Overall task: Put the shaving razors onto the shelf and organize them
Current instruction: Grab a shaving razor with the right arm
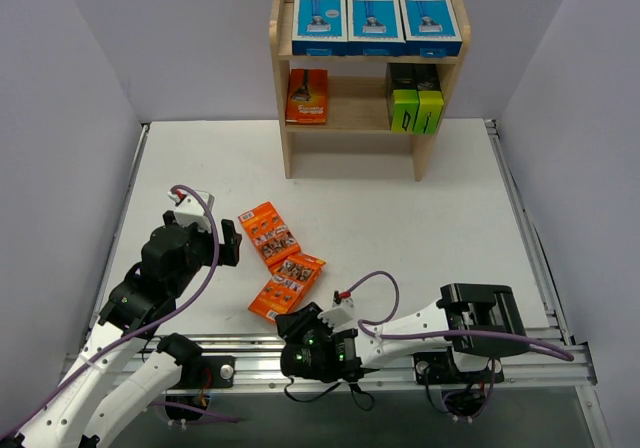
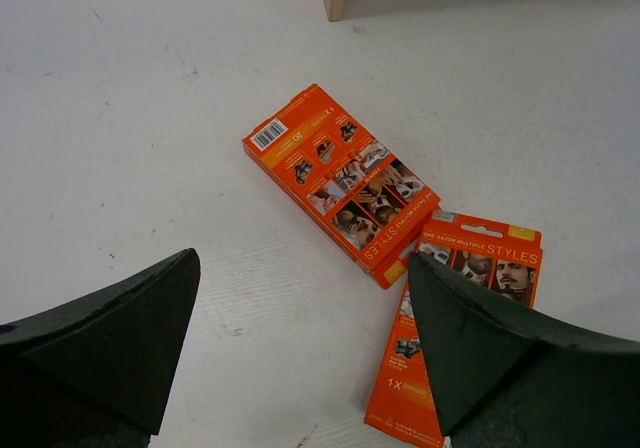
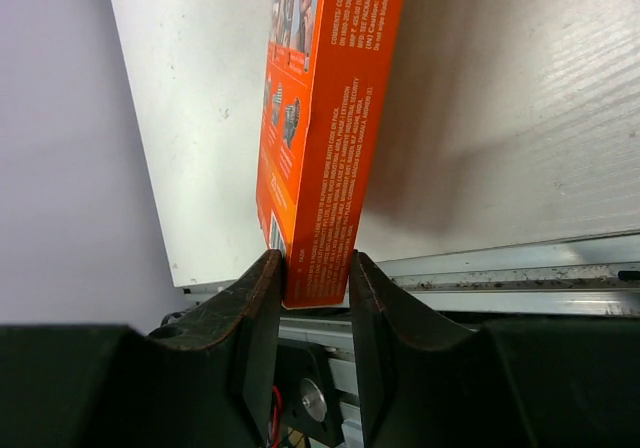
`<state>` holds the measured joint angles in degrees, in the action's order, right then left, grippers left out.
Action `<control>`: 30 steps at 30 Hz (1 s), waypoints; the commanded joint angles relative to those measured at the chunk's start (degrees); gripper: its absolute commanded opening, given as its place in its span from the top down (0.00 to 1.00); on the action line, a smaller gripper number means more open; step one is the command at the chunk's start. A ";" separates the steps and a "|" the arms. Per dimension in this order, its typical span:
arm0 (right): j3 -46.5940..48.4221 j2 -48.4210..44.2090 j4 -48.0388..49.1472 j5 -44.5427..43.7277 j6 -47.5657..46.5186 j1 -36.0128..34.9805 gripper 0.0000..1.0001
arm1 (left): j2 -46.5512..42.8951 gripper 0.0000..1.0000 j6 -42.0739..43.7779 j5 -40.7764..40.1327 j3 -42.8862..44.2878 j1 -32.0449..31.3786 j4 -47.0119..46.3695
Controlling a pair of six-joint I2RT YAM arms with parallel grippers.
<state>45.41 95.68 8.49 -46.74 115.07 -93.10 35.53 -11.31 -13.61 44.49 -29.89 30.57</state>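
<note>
My right arm (image 1: 400, 330) reaches left along the near edge of the tabletop (image 1: 430, 218). Its jaws are pinched onto the near end of an orange pack (image 3: 330, 118), one on each broad face, gripping it across its thickness. A second orange pack (image 1: 300, 270) lies against the far end of that one. My left arm (image 1: 165, 258) hovers just left of that second pack with its jaws spread wide and nothing between them. At the far side stands the shelf (image 1: 285, 78) — three blue-and-white boxes (image 1: 375, 20) in a row on the top tier. On the middle tier a lone orange box (image 1: 307, 96) stands at the left and the black-and-green boxes (image 1: 416, 101) at the right
</note>
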 commanded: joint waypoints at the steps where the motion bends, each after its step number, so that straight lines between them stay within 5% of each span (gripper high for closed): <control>1: 0.03 -3.48 -2.69 -6.08 0.77 -0.33 1.00 | -0.20 0.06 0.50 0.33 0.51 -0.17 -1.91; 30: -7.44 -21.76 -6.47 -10.47 -7.83 -0.59 1.00 | -2.04 0.06 1.99 5.43 1.04 -0.70 -3.23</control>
<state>38.35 76.75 4.25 -50.92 110.08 -93.12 33.61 -10.07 -9.96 44.49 -30.33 30.13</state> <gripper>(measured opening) 0.255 0.941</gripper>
